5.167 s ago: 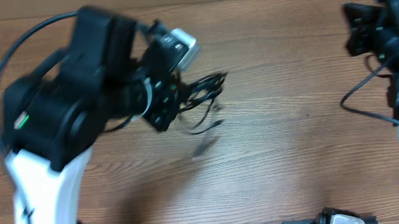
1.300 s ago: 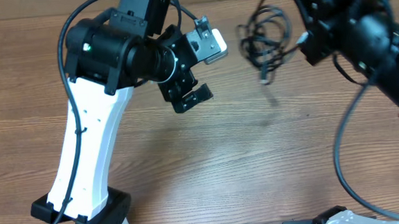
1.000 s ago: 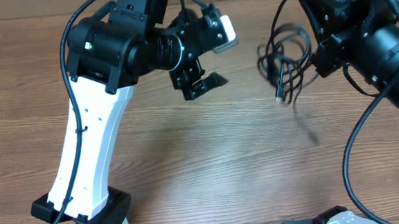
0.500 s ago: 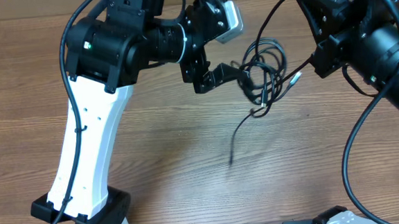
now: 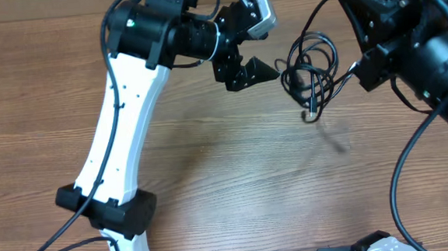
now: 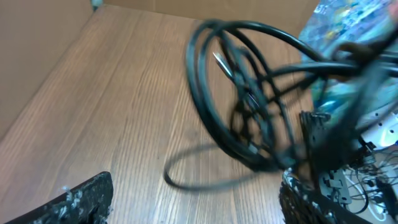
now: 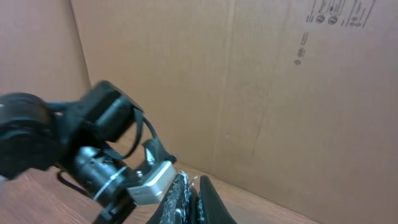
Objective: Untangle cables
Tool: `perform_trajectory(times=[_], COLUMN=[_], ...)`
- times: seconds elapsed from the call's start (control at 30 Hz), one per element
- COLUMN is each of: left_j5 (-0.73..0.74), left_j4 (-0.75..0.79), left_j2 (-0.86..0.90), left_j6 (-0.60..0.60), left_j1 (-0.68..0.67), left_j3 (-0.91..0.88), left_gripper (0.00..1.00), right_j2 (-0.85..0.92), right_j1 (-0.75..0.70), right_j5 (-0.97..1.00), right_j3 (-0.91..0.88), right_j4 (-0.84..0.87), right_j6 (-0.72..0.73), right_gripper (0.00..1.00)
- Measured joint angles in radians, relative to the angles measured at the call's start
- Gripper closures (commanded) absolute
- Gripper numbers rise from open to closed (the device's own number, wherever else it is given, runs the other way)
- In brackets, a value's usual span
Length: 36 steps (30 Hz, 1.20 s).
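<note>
1. The cables (image 5: 311, 77): one black knot of loops, still bundled. It hangs clear of the table (image 5: 212, 181) from the tip of the right claw (image 5: 359, 69), just ahead of the left claw (image 5: 256, 69).
2. Right claw: pressed fully together, apparently pinching a strand at the knot's edge. Its own wrist view shows the closed tips but not the knot.
3. Left claw: fingers (image 6: 81, 200) spread wide, holding nothing. The loops sit in front of the gap, not inside it.
4. Change: half a second ago a long tail drooped below the knot and the left claw met it. Now the tail is drawn up and the knot sits slightly off that claw's tip.
5. Meaning: no strand is freed yet. The left claw probably needs to advance and close on one loop.
</note>
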Motion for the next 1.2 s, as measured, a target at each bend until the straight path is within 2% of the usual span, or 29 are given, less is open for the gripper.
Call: perform_trajectory(times=[0.13, 0.33, 0.57, 0.7, 1.2], left_j5=[0.034, 0.102, 0.162, 0.175, 0.290], left_j4=[0.019, 0.044, 0.050, 0.050, 0.016], left_j2=[0.014, 0.014, 0.014, 0.014, 0.014], left_j6=[0.000, 0.000, 0.000, -0.008, -0.087], left_j1=[0.000, 0.000, 0.000, 0.000, -0.010], left_j3=[-0.001, -0.001, -0.001, -0.001, -0.001], left_gripper=[0.19, 0.28, 0.26, 0.21, 0.23], right_j2=[-0.007, -0.007, -0.007, -0.007, 0.008], right_j1=[0.000, 0.000, 0.000, 0.000, 0.000], right_j5=[0.006, 0.025, 0.037, 0.051, 0.106], right_j3=[0.000, 0.000, 0.000, 0.000, 0.000], right_j4=[-0.002, -0.017, -0.019, -0.018, -0.007], right_j6=[-0.003, -0.003, -0.005, -0.007, -0.019], right_gripper=[0.96, 0.96, 0.96, 0.96, 0.96])
